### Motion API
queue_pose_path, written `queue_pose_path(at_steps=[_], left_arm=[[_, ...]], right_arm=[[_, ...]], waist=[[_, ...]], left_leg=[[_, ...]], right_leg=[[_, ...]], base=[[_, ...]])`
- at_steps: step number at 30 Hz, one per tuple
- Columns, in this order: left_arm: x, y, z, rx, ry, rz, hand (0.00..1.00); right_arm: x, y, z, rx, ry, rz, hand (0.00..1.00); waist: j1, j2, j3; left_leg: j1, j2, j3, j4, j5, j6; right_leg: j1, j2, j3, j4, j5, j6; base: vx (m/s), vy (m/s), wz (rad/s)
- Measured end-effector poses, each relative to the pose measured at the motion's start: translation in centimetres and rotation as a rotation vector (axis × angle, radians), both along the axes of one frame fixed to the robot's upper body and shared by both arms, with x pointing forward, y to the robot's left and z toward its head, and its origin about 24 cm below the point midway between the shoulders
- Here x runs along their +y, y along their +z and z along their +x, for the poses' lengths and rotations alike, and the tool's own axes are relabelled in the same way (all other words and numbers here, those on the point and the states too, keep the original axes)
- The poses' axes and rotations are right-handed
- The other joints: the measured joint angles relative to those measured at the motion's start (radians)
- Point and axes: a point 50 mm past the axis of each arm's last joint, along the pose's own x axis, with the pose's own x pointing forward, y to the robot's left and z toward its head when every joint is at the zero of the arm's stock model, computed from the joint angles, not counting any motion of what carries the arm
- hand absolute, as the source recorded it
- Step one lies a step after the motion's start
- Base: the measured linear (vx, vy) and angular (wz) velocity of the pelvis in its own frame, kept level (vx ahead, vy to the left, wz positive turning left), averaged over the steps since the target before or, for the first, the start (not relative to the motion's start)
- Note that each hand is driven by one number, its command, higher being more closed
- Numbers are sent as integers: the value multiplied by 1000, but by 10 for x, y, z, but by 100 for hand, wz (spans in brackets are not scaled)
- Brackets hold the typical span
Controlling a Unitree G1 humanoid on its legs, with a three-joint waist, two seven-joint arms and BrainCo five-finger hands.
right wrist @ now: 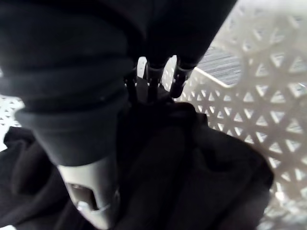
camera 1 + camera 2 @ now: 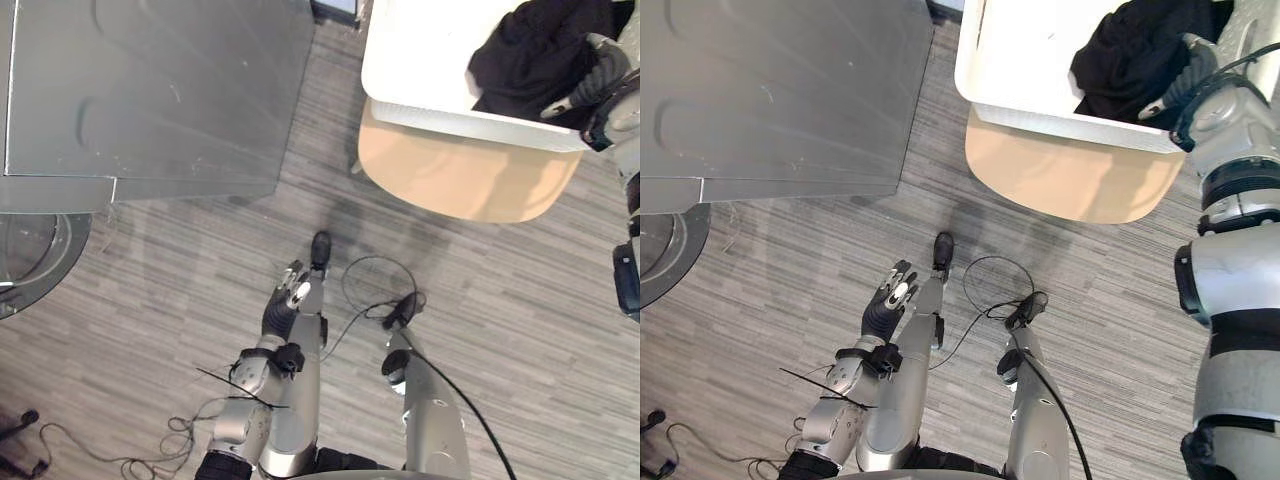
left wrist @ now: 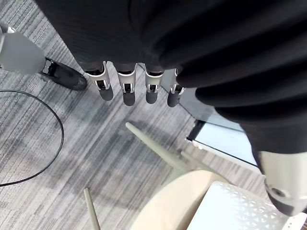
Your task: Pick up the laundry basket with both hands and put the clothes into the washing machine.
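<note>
- White laundry basket, partly cut off, sits on a tan table, black clothes inside.
- Right hand has its fingertips buried in the clothes; grip cannot be told.
- Left hand hangs open and empty.

lighting evenly from overhead, laying a soft shadow on the floor beside the bench, glinting dully off the washing machine.

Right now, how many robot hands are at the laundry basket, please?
1: the right hand, inside the basket at the black clothes. The left hand hangs over the floor, apart.
</note>
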Motion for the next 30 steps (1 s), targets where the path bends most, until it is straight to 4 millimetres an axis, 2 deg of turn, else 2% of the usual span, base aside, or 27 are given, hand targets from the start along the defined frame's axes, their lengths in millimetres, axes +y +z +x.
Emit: queue_pose_path(at_steps=[5,8,9,11,14,19,24,27,28,30], left_arm=[[-8,9,3,-30,-4,-84,0],[-17,13,2,-38,-32,-116,0],[-20,15,3,-46,-34,-133,0],[-23,18,4,-52,-34,-158,0],[-24,21,7,-63,-29,-175,0],[-20,13,7,-35,0,-175,0],[-15,10,8,-23,39,-193,0],[-15,10,9,-22,42,-200,0],[-14,10,9,-21,46,-198,0],[-9,9,9,-20,61,-195,0]], right_arm=[[-11,28,-14,-116,17,66,0],[-17,49,-24,-201,39,94,0],[-19,56,-29,-235,54,106,100],[-18,69,-35,-286,92,123,100],[-13,78,-38,-337,135,146,100],[-7,73,-34,-362,174,199,100],[7,47,-17,-334,212,249,100],[12,37,-11,-338,217,286,100],[15,30,-7,-323,221,302,100],[18,16,-1,-285,224,329,100]], waist=[[7,6,1],[21,6,0],[27,6,0],[26,6,0],[26,6,0],[30,3,-15],[29,0,-84],[27,1,-89],[28,1,-89],[27,1,-89]], left_leg=[[-56,-1,-4,0,8,0],[-82,0,-10,-19,20,-17],[-97,0,-11,-20,24,-17],[-126,-1,-11,-20,26,-22],[-152,4,-8,-20,23,-27],[-157,15,-1,-20,24,-25],[-156,17,4,-20,39,-16],[-136,21,4,-20,41,-15],[-124,28,4,-20,41,-15],[-100,34,1,-20,41,-15]], right_leg=[[-55,1,3,-6,1,-1],[-92,1,7,-15,0,0],[-105,2,7,-23,-3,3],[-128,3,7,-36,-19,22],[-151,10,10,-47,-20,24],[-155,19,8,-48,-17,19],[-154,22,8,-51,-16,18],[-133,27,4,-48,-10,10],[-121,33,1,-44,9,-7],[-99,37,-1,-32,17,-19]], base=[[35,51,-6],[25,43,-14],[16,31,-14],[9,31,-14],[4,26,-13],[9,9,-1],[51,-4,0],[55,-7,4],[50,-5,9],[65,8,12]])
